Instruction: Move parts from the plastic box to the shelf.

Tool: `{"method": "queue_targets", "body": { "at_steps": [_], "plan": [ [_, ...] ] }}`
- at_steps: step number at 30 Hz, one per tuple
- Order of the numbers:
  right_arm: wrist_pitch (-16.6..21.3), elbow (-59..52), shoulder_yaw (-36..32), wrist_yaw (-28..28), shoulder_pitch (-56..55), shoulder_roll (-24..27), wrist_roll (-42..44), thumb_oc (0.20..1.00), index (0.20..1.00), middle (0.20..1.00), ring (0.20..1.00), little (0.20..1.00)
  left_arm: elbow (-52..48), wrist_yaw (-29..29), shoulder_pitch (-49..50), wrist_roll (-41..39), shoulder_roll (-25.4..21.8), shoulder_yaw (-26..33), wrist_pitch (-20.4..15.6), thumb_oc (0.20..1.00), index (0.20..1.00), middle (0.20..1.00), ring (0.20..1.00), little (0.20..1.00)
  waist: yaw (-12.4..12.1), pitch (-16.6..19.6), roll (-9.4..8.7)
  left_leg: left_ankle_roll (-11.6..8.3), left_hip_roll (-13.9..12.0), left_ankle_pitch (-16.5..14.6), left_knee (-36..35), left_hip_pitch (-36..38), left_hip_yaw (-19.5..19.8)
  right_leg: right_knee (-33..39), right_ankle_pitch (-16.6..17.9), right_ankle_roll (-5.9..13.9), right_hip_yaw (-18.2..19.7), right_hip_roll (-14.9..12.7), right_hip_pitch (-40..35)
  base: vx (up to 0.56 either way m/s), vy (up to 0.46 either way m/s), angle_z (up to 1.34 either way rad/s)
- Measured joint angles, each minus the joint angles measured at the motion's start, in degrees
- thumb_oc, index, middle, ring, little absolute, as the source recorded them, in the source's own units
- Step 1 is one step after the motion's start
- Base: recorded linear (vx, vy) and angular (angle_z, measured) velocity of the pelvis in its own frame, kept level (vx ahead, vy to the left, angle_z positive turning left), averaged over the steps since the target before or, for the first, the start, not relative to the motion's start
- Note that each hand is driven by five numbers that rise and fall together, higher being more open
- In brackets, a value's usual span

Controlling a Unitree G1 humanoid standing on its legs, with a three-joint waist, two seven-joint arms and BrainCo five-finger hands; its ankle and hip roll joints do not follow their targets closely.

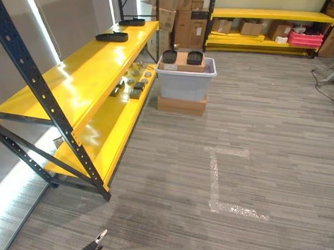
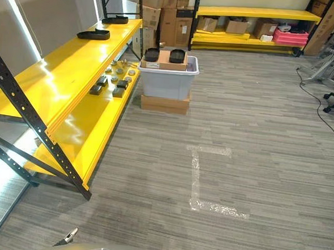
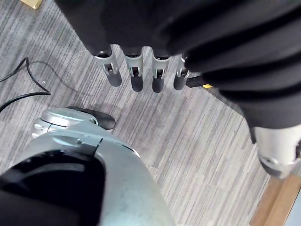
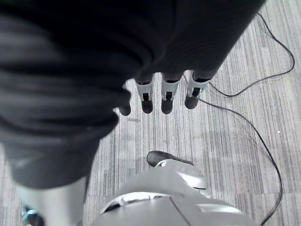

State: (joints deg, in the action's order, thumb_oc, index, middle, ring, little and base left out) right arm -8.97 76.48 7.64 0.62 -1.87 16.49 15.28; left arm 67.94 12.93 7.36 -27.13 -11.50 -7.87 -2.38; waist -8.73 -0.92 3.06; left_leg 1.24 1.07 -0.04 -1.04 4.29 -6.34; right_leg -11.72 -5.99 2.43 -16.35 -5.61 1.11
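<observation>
At 6 o'clock, nearest the head camera, the left robot hand (image 1: 94,246) shows just a fingertip. In its wrist view it hangs over the grey floor (image 3: 188,141) with fingers (image 3: 136,77) straight and relaxed, holding nothing. The right robot hand (image 4: 162,96) hangs the same way: fingers straight, empty.

The plastic box (image 1: 185,81) stands well ahead at about 12 o'clock, set on a flat cardboard carton (image 1: 181,105). Across its top lies a cardboard piece carrying two dark trays (image 1: 182,57); I judge these to be the parts, though what lies inside the box is hidden. The yellow shelf (image 1: 96,70) runs from 9 to 11 o'clock; its lower level carries small parts (image 1: 132,83) close to the box, its upper level two more dark trays (image 1: 111,36).

Risks, as I judge them: the box is well apart from both hands, so a walk comes first, and the shelf's dark diagonal brace (image 1: 49,106) stands near at 9 o'clock, where an arm could catch it. A tray could slip off the cardboard when lifted.

The eye views give box and shelf; the wrist views alone show the fingers' state.
</observation>
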Motion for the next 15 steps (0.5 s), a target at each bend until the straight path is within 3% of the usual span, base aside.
{"method": "queue_targets", "body": {
  "at_steps": [7,15],
  "plan": [
    [0.07,0.05,0.02,0.04,0.02,0.00,-0.02,1.000,1.000,1.000,1.000,1.000,-0.34,-0.44,-0.03,0.47,-0.25,-1.26,-0.11,1.000,1.000,1.000,1.000,1.000,-0.02,0.04,-0.02,-0.46,0.00,-0.34,-0.09,-0.05,0.02,-0.42,-0.18,-0.07,0.03,-0.06,0.14,0.00,0.000,0.00],
    [0.26,0.97,0.04,0.04,0.37,-0.06,-0.01,1.000,1.000,1.000,1.000,1.000,0.82,-7.49,-0.03,2.63,-0.23,-0.93,2.48,1.000,1.000,1.000,1.000,1.000,-0.09,0.30,-0.22,-0.37,-0.01,-0.28,-0.08,-0.02,0.11,-0.61,-0.30,-0.05,0.02,-0.07,0.11,0.00,0.000,0.00]
  ]
}}
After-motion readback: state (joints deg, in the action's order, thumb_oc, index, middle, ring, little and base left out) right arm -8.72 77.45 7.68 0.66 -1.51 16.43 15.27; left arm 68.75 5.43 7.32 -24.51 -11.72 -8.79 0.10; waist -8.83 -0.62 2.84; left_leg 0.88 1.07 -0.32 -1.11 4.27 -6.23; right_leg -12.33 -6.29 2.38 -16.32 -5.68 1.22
